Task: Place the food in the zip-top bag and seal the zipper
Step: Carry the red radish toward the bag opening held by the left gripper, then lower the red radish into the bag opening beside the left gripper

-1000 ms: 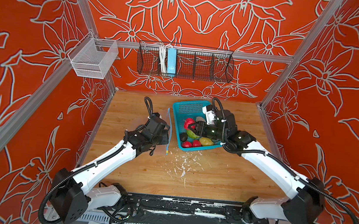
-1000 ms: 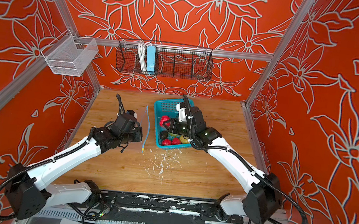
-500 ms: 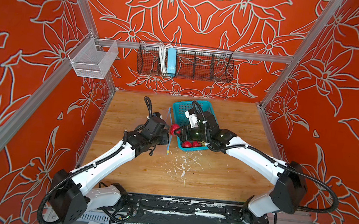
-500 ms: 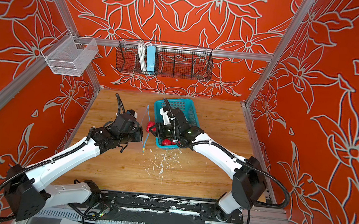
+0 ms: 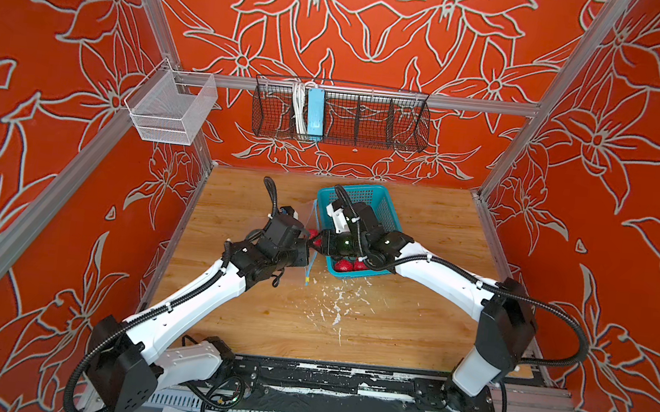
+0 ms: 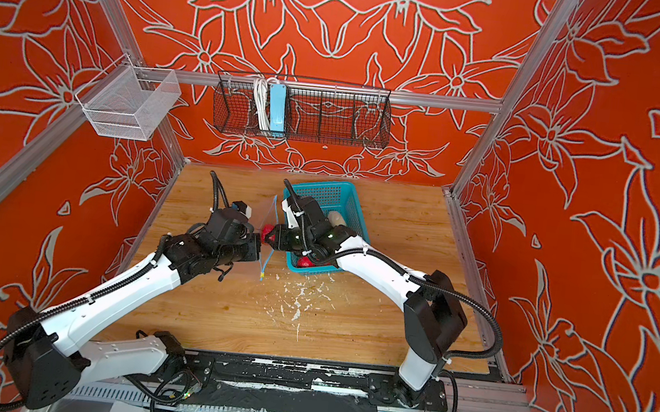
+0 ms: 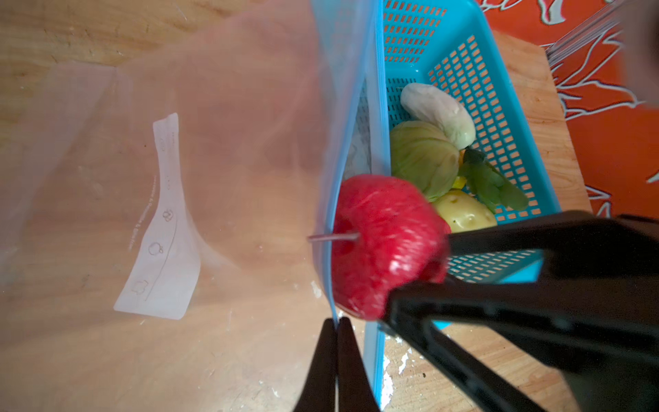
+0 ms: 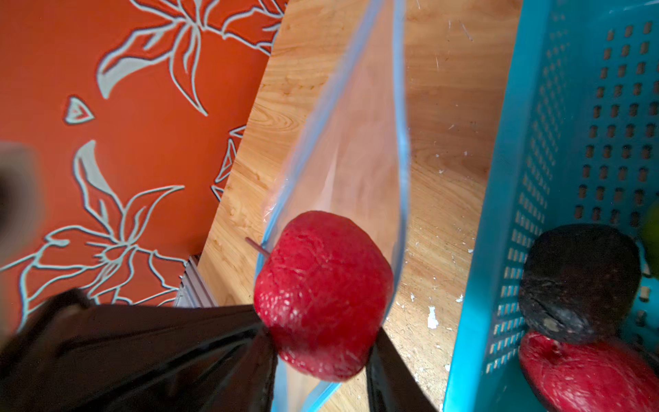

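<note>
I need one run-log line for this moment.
left jaws: shut on zip-top bag | right jaws: hold apple at bag mouth | teal basket: cabbage, potato inside

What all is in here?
teal basket: one, on table
zip-top bag: one, clear, blue edge, beside teal basket
apple: one, red, at bag's mouth
rounded vegetable: one, white, in basket
cabbage: one, green, in basket
potato: one, yellow, in basket
avocado: one, dark, in basket
apples: two seen, red, in basket
wire basket: one, black, back wall
mesh basket: one, white, back-left corner
left gripper: black, shut on bag's edge
right gripper: black, holding apple
</note>
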Available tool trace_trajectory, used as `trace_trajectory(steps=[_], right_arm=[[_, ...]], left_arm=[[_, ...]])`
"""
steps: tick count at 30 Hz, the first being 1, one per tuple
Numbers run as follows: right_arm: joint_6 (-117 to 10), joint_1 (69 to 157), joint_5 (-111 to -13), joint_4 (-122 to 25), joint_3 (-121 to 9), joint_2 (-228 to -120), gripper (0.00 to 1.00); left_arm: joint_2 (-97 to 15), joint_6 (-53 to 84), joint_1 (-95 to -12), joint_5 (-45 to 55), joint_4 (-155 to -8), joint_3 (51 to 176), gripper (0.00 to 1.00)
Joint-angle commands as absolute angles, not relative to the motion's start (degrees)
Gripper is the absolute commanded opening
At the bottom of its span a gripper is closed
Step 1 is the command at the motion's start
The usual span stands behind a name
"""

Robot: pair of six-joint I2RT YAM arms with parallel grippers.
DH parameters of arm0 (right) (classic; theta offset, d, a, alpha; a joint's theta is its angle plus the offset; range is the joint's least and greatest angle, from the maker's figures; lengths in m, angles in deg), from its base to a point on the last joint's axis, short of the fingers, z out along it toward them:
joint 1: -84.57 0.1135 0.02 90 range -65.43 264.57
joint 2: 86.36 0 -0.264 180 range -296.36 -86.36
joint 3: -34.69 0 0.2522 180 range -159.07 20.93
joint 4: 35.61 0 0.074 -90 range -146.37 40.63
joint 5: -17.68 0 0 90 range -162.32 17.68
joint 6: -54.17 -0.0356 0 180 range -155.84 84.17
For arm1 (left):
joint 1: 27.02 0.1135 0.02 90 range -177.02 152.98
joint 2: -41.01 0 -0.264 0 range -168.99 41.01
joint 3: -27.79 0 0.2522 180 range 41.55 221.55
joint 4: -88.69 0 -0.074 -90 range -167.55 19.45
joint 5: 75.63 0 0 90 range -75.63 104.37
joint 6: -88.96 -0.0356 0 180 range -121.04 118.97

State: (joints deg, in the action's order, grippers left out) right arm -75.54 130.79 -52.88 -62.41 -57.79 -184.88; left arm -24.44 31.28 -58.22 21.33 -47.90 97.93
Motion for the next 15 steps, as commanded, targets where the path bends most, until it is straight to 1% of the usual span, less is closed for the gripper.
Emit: trace_trajectory(steps=[1,7,13,15], right_arm=[[-75.3,131.2,-54.3,-65.1,-59.6,-186.2,0.34],[-75.0,131.3,-54.3,-66.6,-60.7,-187.3,0.34],[-74.7,132.1,-52.4,-67.8,-63.2,-187.9,0.36],[-74.6,132.5,-51.2,-68.0,-64.5,-188.1,0.43]], left_arm=[[-22.0,30.5,-58.4,22.9,-47.2,100.0,0.00],[-20.7,30.0,-58.4,23.5,-46.9,100.2,0.00],[-21.1,29.1,-58.4,23.9,-47.0,100.9,0.00],[-21.2,29.0,-58.4,23.7,-47.5,100.9,0.00]])
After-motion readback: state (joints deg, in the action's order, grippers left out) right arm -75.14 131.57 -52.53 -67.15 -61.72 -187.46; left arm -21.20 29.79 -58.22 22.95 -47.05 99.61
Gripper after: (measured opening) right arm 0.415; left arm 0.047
